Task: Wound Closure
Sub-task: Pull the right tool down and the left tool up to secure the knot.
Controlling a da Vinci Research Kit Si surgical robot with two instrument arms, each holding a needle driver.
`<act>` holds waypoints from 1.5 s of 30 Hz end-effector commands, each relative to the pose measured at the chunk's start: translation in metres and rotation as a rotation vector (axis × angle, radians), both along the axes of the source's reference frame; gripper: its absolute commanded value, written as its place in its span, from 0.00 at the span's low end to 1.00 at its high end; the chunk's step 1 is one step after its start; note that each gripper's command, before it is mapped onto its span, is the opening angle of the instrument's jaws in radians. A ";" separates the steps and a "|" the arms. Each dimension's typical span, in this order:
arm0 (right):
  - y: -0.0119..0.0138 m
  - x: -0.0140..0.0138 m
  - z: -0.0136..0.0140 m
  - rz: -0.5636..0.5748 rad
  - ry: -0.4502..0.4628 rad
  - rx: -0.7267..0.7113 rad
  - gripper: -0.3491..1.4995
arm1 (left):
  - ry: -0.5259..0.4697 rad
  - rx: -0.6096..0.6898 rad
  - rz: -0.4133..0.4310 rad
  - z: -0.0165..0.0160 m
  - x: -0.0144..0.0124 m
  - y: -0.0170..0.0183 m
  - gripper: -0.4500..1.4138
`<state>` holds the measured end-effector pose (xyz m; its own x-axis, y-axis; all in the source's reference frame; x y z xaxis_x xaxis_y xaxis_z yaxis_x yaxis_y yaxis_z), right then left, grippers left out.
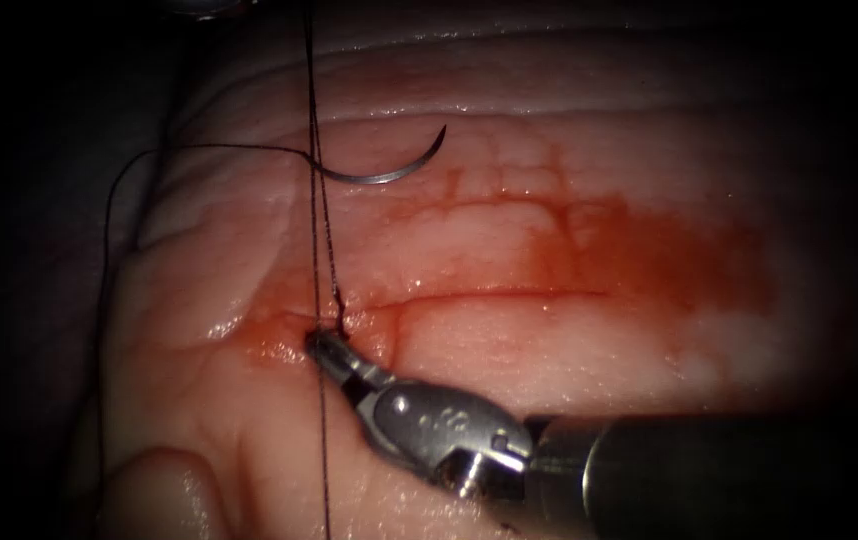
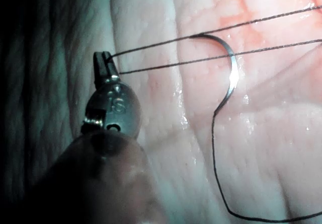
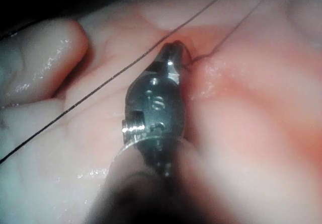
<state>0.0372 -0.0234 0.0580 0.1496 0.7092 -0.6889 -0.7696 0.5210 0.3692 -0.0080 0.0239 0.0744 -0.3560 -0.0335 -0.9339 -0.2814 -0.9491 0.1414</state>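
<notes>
**Thread held taut at the cut, needle lying free**

Nearest, the right gripper (image 1: 321, 345) is closed at the cut (image 1: 489, 295), seemingly pinching thread (image 1: 315, 230). Beyond the cut, the needle (image 1: 389, 170) lies loose on the tissue (image 1: 569, 360). The left wrist view adds the left gripper (image 2: 104, 62), clamping two strands. Likely knot work; any next pull needs even tension.
</notes>
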 end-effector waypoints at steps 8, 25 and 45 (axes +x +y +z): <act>-0.0009 0.0005 0.0006 -0.089 0.055 -0.049 0.00 | -0.022 -0.012 -0.018 -0.0004 -0.0003 0.0020 0.00; -0.0024 0.0011 0.0021 -0.201 0.112 -0.154 0.00 | -0.027 -0.055 -0.059 -0.0020 0.0003 0.0066 0.00; -0.0052 0.0016 0.0034 -0.264 0.087 -0.147 0.00 | -0.020 -0.087 -0.103 -0.0014 0.0011 0.0104 0.00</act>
<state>0.0382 -0.0282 0.0611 0.2541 0.5447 -0.7993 -0.5689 0.7524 0.3319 -0.0064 0.0338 0.0726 -0.3437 -0.0759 -0.9360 -0.3805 -0.9000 0.2127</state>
